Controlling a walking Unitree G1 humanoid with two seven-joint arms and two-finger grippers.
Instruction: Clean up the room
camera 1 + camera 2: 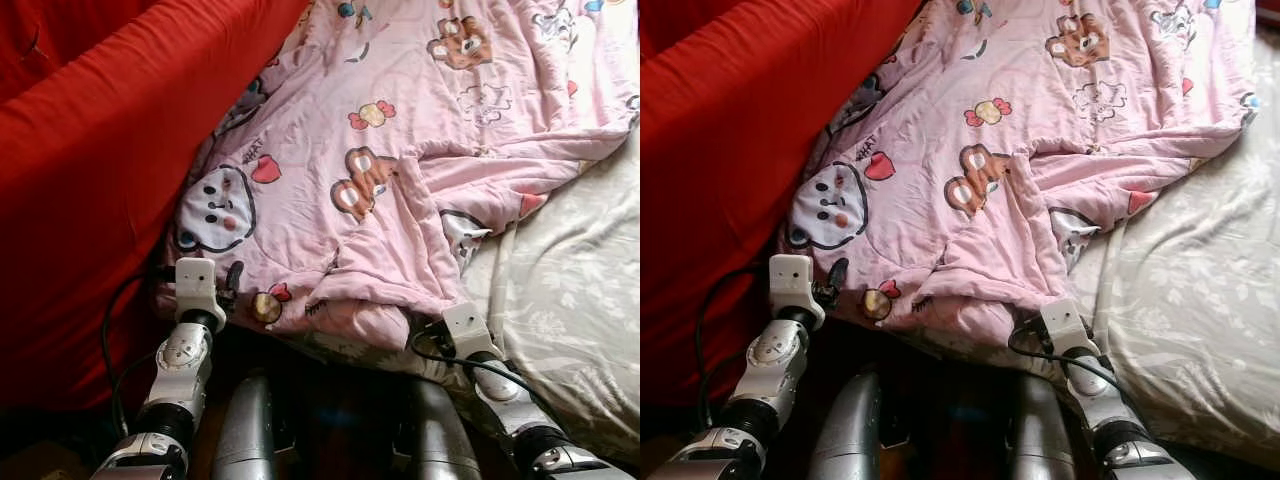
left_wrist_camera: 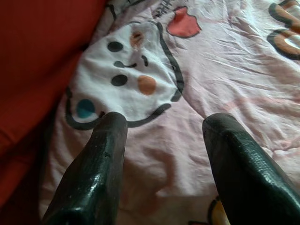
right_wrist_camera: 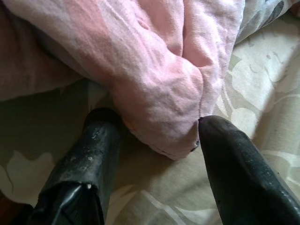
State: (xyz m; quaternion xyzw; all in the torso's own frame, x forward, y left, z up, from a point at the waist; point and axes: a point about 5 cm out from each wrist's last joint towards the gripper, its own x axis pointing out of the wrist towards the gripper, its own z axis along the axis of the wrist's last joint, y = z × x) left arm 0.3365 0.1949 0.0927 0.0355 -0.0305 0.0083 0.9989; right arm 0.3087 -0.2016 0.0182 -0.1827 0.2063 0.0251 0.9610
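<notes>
1. Pink blanket is spread over the bed, from about 10 o'clock across to 2 o'clock, with its near edge bunched at the front
2. Left gripper is at 8 o'clock, fingers spread, hovering above the blanket by the white cartoon face
3. Right gripper is at 5 o'clock, fingers spread around a folded blanket corner, over the floral sheet
4. Red cover runs along 9 o'clock

Pink cartoon-print blanket; red sofa
</notes>
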